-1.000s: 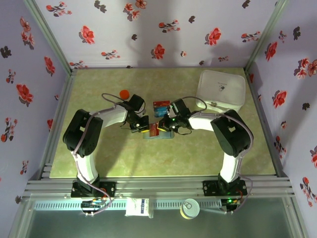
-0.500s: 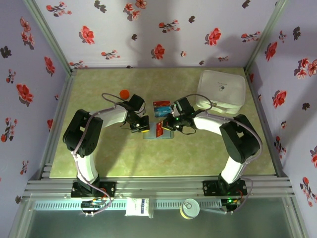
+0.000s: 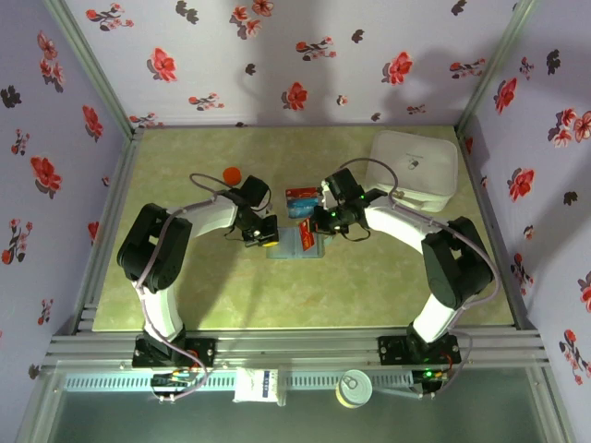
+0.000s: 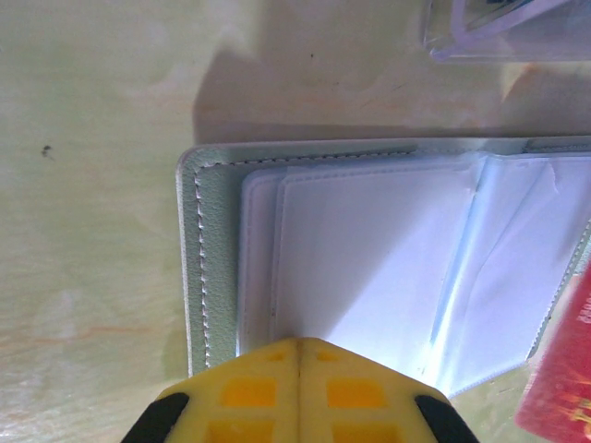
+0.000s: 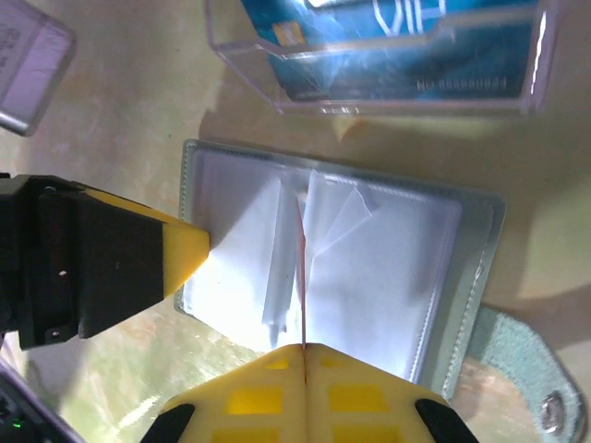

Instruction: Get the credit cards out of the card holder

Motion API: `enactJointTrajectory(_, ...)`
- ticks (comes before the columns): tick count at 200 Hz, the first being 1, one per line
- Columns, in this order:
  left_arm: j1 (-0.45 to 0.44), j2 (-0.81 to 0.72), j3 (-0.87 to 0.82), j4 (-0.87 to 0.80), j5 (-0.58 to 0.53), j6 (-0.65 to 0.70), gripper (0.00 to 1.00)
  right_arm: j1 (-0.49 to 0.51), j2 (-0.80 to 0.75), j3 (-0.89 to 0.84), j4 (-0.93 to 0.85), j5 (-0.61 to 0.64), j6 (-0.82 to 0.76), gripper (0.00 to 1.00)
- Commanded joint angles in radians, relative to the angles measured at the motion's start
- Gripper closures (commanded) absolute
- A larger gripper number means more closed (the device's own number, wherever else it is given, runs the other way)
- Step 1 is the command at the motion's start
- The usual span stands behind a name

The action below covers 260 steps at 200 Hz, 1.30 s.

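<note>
Card feel: the credit card looks thin, stiff, light and slick.
Take hold: by its free edge, pinching both faces.
Card look: red, seen edge-on as a thin line.
Card place: over the fold of the open card holder, mid-table.
Pincers: right pincer clamped on the card; left pincer closed and empty, at the holder's panel.

Bright, even overhead light; soft shadows on table; wrist close-ups slightly blurred, glare on card holder.
</note>
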Motion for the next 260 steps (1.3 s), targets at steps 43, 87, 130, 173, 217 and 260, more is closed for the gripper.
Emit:
enactJointTrajectory(43,0.002,-0.025,-0.002,-0.056,-0.019,0.028,1.00,-0.011,0.029,0.223,-0.316,0.167,-0.556,1.00)
enactJointTrajectory(87,0.002,-0.040,0.007,-0.068,-0.025,0.027,0.99,-0.012,0.094,0.377,-0.444,0.160,-0.951,1.00)
enactJointTrajectory(130,0.005,-0.066,0.005,-0.079,-0.035,0.024,0.94,-0.015,0.178,0.541,-0.546,0.202,-1.209,1.00)
enactJointTrajectory(173,0.007,-0.084,0.004,-0.101,-0.049,0.028,0.94,-0.021,0.316,0.749,-0.667,0.216,-1.369,1.00)
enactJointTrajectory(217,0.006,-0.104,-0.025,-0.100,-0.061,0.012,0.94,-0.029,0.455,0.952,-0.722,0.191,-1.453,1.00)
enactJointTrajectory(260,0.005,-0.115,-0.023,-0.112,-0.075,0.011,0.94,-0.029,0.581,1.124,-0.757,0.193,-1.482,1.00)
